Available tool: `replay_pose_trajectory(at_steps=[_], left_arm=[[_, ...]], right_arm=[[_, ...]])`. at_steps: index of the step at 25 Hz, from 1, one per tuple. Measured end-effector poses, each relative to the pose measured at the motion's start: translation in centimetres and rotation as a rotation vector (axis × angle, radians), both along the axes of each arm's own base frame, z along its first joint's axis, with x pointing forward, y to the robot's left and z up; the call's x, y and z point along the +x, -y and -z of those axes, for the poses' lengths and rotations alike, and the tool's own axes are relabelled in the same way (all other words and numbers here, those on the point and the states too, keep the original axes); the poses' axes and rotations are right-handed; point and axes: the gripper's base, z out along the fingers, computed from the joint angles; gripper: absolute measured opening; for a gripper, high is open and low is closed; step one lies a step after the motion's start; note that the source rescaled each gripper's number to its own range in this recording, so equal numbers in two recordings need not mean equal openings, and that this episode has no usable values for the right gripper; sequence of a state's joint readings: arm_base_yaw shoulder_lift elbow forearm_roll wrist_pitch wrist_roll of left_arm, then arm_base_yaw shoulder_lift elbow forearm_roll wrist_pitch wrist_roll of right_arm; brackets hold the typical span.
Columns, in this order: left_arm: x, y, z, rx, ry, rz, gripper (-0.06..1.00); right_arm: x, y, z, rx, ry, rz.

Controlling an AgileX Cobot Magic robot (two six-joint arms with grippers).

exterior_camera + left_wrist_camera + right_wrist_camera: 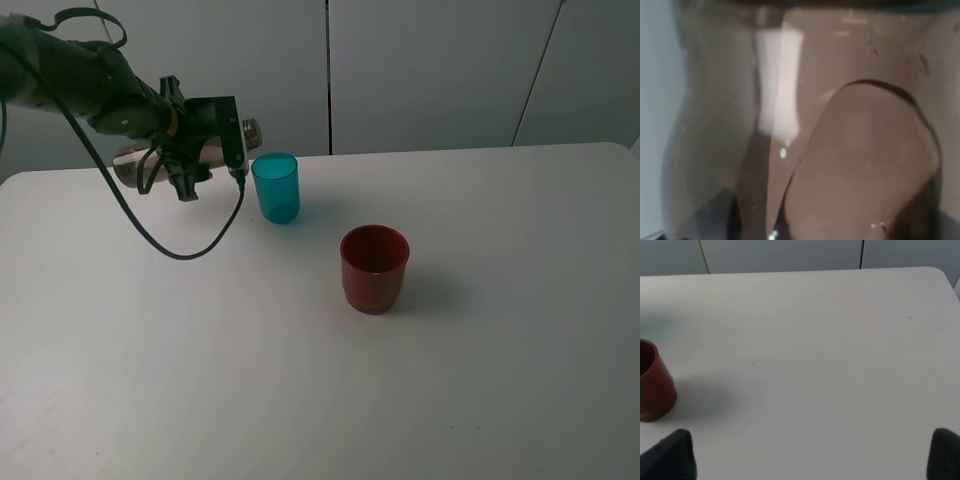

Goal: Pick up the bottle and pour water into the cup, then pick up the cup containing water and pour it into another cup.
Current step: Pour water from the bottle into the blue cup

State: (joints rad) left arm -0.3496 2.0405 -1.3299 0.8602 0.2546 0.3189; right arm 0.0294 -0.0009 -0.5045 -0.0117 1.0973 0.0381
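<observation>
My left gripper point(192, 152) is shut on the grey-brown clear bottle point(128, 163) and holds it tipped on its side above the table's back left. The bottle's open neck point(250, 131) points toward the rim of the teal cup point(275, 187), just left of it and slightly above. In the left wrist view the bottle point(790, 125) fills the frame, with liquid inside. The dark red cup point(374, 268) stands upright nearer the middle, right of and in front of the teal cup; it also shows in the right wrist view point(652, 385). My right gripper point(812, 455) is open and empty, out of the exterior view.
The white table point(300, 400) carries only the two cups. A black cable point(170, 245) hangs in a loop from the left arm down to the table. A pale wall point(430, 70) stands behind the table's far edge.
</observation>
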Motion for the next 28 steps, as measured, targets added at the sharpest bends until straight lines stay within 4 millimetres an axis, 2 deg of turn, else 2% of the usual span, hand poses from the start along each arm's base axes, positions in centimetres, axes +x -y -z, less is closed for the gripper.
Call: replay_pose_trajectory(at_steps=[28], left_arm=[[0.48, 0.02, -0.39, 0.176, 0.05, 0.143, 0.0]], right_arm=[[0.0, 0.0, 0.0, 0.0, 0.0, 0.0]])
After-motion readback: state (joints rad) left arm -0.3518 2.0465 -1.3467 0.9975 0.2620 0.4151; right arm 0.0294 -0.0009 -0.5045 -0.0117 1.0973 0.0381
